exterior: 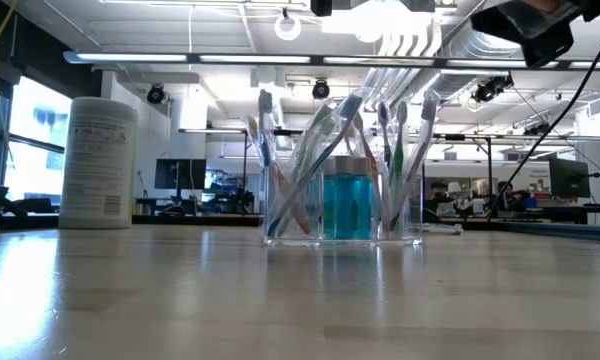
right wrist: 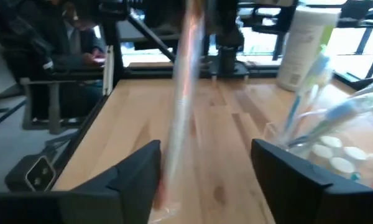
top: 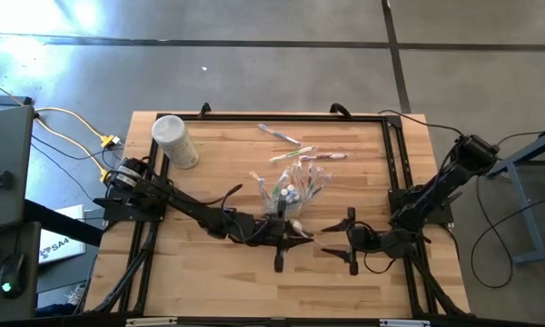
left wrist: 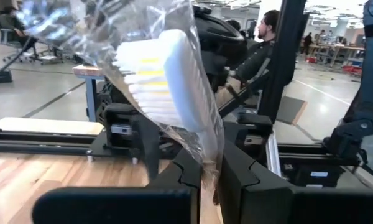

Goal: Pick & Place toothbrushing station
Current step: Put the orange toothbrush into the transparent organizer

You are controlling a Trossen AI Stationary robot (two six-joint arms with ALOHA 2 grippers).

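clear plastic toothbrushing station (top: pixel 291 191) sits mid-table, packed with brushes. my left gripper (top: pixel 300 238) is clamped on a wrapped toothbrush (left wrist: pixel 168 81) just near of it — right gripper (top: pixel 338 243) alongside, fingers parted, gripping nothing.

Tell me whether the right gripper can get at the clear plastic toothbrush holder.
Probably yes: the right gripper, open, sits beside the clear plastic toothbrush holder over bare wood. The left gripper, shut on a wrapped toothbrush, crowds that side.

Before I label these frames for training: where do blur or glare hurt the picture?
Right wrist view: the wrapped toothbrush between the open fingers is smeared by motion. Left wrist view: the wrapped brush head held in the shut left gripper is soft, too close. Low view: ceiling lights wash out the top, and the clear holder is backlit. High view: glare at top left.
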